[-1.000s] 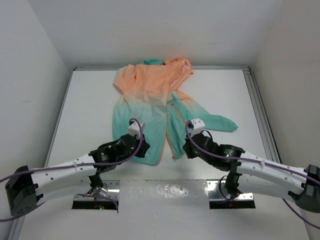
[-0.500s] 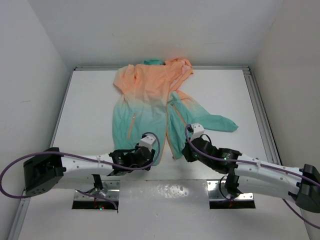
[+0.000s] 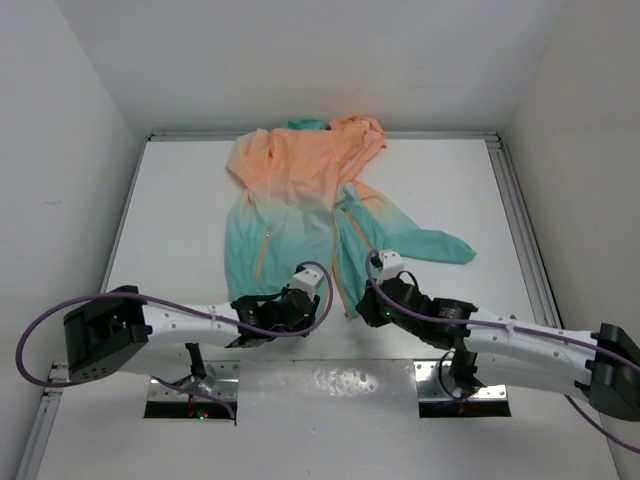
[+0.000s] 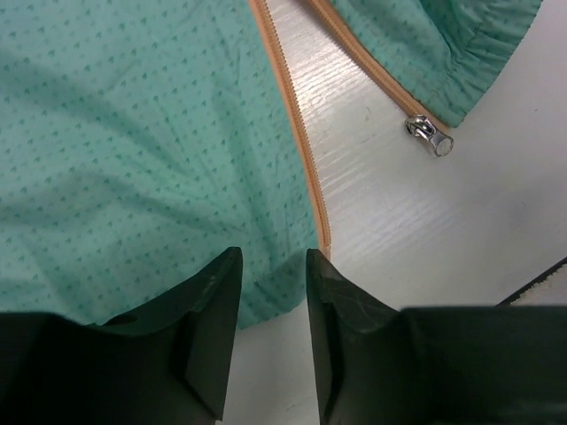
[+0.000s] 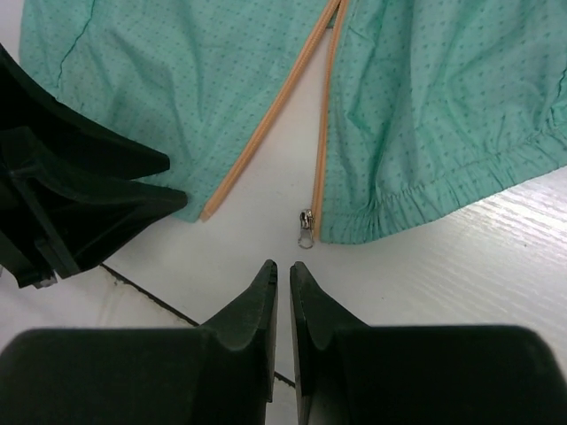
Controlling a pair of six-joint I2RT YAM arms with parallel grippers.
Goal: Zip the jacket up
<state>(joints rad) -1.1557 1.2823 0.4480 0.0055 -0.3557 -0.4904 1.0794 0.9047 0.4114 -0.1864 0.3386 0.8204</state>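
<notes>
A robot lab test cell: a bare white table [image 3: 180,230] boxed in by plain white walls [image 3: 300,60] on three sides, metal rails [image 3: 520,220] along the table's edges, two cabled arms [image 3: 180,322] bolted to steel plates [image 3: 225,378] at its near edge.

A flat white table [image 3: 180,200] with grey metal rails along its sides holds one thing. A thin hooded jacket [image 3: 290,190], peach-orange on top and teal-green at the bottom, lies spread out on it. Its orange zipper [image 5: 321,133] is open. The small silver zipper pull [image 5: 306,219] rests on the bare table at the bottom of the right half.
</notes>
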